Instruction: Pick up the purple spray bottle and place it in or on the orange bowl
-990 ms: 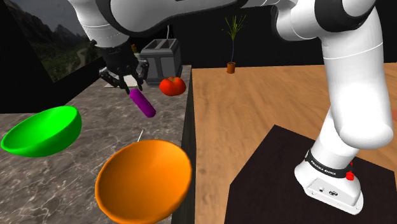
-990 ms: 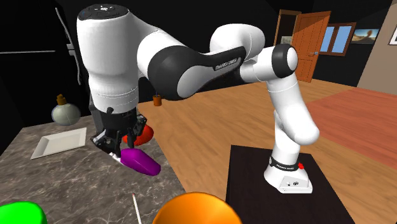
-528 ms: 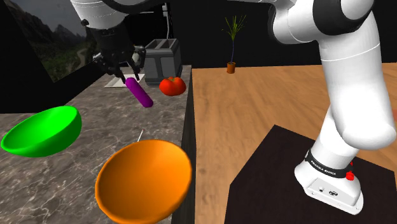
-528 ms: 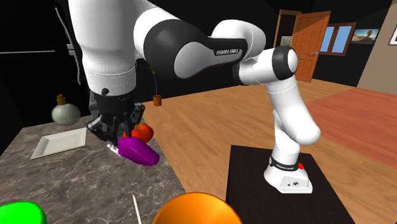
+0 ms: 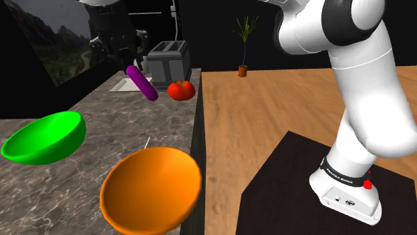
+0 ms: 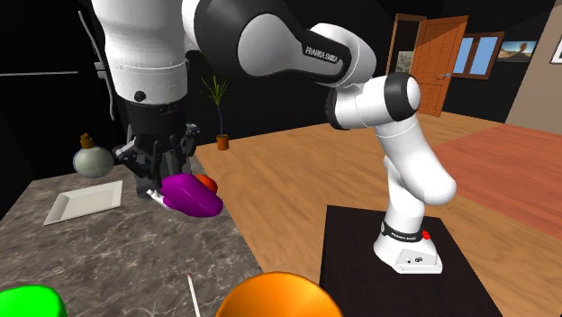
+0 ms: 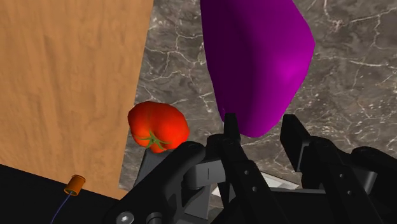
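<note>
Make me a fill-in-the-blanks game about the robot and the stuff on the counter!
1. The hand holds a ____ bottle.
2. The bowl closest to the stand is ____.
3. The other bowl is ____.
4. The red thing beside the toaster is a ____.

Missing words: purple, orange, green, tomato.

a dark marble bench [image 5: 100, 127] carries a green bowl [image 5: 43, 137], tilted, and a grey toaster [image 5: 170, 63] at its far end, with a red tomato [image 5: 181, 90] just beside it. a thin white stick [image 6: 193, 295] lies on the stone. a flat white tray [image 6: 84, 201] sits near a round corked flask [image 6: 93, 158]. on the wooden floor [image 5: 281, 100] stands a small potted plant [image 5: 242, 70]. a wooden door [image 6: 438, 63] shows far off.
</note>
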Available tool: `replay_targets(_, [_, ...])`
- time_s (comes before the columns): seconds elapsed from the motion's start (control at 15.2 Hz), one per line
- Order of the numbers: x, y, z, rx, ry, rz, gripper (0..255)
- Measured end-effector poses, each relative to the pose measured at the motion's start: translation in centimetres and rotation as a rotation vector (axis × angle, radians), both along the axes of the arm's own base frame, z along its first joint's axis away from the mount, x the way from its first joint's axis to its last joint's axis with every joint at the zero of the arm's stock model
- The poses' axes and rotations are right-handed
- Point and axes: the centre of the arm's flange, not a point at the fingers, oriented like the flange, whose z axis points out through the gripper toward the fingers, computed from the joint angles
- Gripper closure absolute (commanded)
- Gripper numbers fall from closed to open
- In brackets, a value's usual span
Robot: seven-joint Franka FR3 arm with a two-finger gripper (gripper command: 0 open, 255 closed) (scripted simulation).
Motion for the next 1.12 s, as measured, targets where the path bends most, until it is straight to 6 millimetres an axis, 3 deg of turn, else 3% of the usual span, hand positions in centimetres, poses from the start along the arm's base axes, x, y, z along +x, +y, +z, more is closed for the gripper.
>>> replay_targets(0.2, [0.0,0.0,1.4,0.0,0.0,0.0,255])
replay_targets(0.33, [-1.2,0.7,1.5,0.0,0.0,0.0,255])
replay_targets(1.12, [-14.4,9.2,0.9,0.0,0.001,0.0,255])
